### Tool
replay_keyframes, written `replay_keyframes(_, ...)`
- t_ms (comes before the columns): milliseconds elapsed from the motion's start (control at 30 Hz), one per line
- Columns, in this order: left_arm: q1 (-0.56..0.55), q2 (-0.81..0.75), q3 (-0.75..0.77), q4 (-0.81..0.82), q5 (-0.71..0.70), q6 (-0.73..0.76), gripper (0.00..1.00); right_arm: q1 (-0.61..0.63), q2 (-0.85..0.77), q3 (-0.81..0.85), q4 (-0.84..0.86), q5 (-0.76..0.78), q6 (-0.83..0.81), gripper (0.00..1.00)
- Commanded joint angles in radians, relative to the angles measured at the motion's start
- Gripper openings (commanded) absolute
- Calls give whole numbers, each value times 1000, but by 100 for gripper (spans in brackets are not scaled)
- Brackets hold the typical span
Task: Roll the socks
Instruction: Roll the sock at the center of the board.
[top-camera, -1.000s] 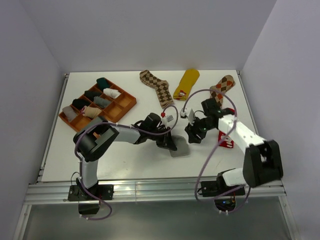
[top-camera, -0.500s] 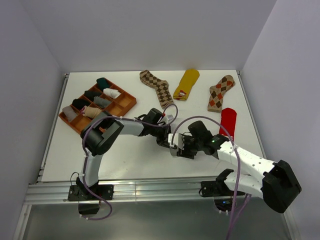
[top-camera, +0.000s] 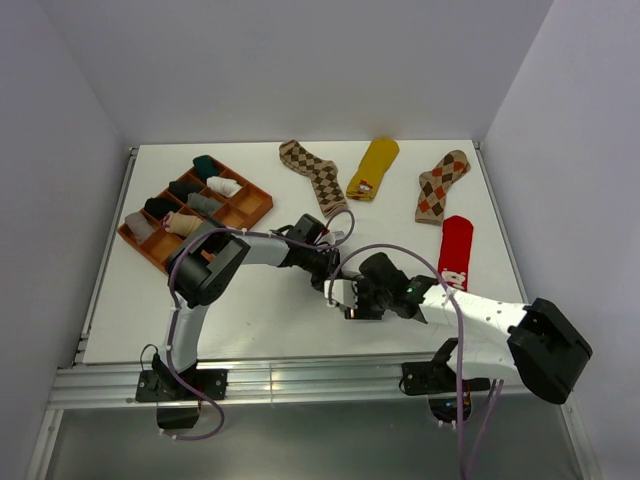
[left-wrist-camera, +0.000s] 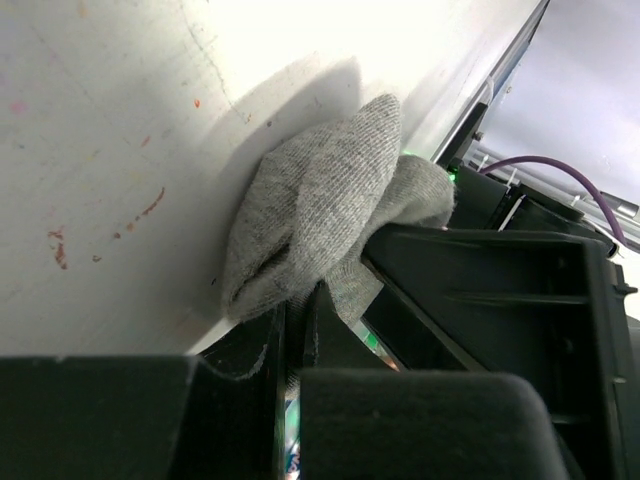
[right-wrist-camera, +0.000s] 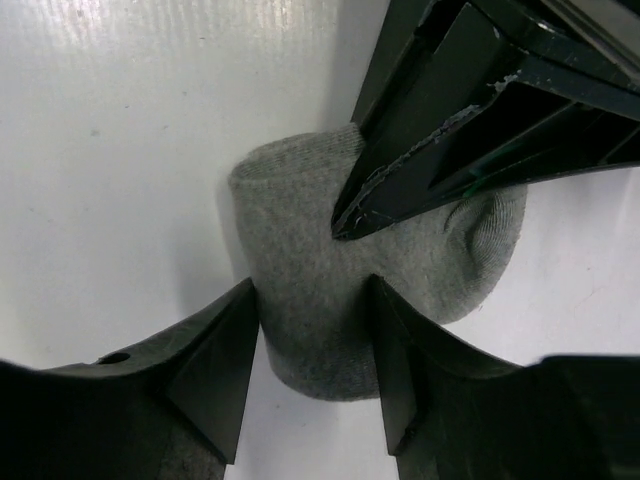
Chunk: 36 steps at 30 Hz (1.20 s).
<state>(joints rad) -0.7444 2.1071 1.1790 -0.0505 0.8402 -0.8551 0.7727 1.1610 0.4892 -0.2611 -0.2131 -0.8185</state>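
Moved: the right arm (top-camera: 470, 315), folded over the right side of the table (top-camera: 150, 310) a second ago, now lies stretched low across the front. It has carried the right gripper (right-wrist-camera: 312, 290) in to the middle.
Uncovered: the red sock (top-camera: 455, 252), half hidden under that arm a second ago, now shows whole near the right edge.
Grey sock (right-wrist-camera: 300, 230): it lay flat by the left gripper (right-wrist-camera: 360, 205) a second ago. Now it is bunched into a lump at the middle of the table, between the two grippers.
Left gripper: jaws together, pinching a fold of the grey sock. It has shifted only slightly.
Right gripper: fingers (right-wrist-camera: 215, 370) apart, one on each side of the lump and against its sides. Whether they squeeze it I cannot tell.
Unmoved: two argyle socks (top-camera: 315, 172) and a yellow sock (top-camera: 373, 167) lie along the far edge. The orange tray (top-camera: 258, 212) stands at the far left.
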Motion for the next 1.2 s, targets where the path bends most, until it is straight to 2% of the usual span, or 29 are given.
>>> replay_keyframes(0, 2, 65, -27, -144, -112, 88, 0, 8, 42, 8, 60, 50, -5, 54)
replay_keyframes(33, 2, 62, -30, -138, -102, 87, 0, 7, 61, 11, 62, 53, -5, 44)
replay_keyframes(100, 2, 57, -33, -134, -98, 88, 3, 5, 72, 15, 62, 58, -1, 31)
replay_keyframes(133, 2, 47, -33, -132, -98, 91, 6, 5, 83, 17, 57, 54, 1, 29)
replay_keyframes(200, 2, 30, -39, -115, -113, 91, 13, 4, 95, 34, 16, 32, 1, 25)
replay_keyframes(233, 4, -4, -45, -98, -124, 90, 23, -1, 106, 43, -4, 17, 2, 24)
replay_keyframes(333, 8, -93, -97, 3, -180, 62, 41, -35, 134, 104, -108, -58, -2, 23)
replay_keyframes(400, 13, -139, -143, 46, -245, 36, 45, -58, 166, 155, -187, -121, -11, 23)
replay_keyframes(433, 16, -188, -162, 129, -265, 27, 49, -82, 183, 188, -210, -138, -19, 23)
replay_keyframes(567, 23, -303, -278, 264, -375, -16, 51, -128, 258, 258, -315, -204, -37, 23)
replay_keyframes(733, 28, -438, -384, 333, -559, -33, 51, -167, 359, 337, -417, -262, -64, 22)
replay_keyframes(833, 28, -519, -514, 412, -636, -35, 52, -200, 429, 426, -501, -308, -99, 22)
replay_keyframes(1000, 1, -636, -597, 456, -765, 85, 53, -257, 572, 558, -656, -371, -148, 22)
replay_keyframes(1067, -53, -665, -608, 436, -873, 163, 54, -283, 647, 629, -705, -390, -169, 22)
replay_keyframes(1167, -127, -706, -608, 428, -938, 256, 55, -311, 735, 709, -785, -422, -186, 22)
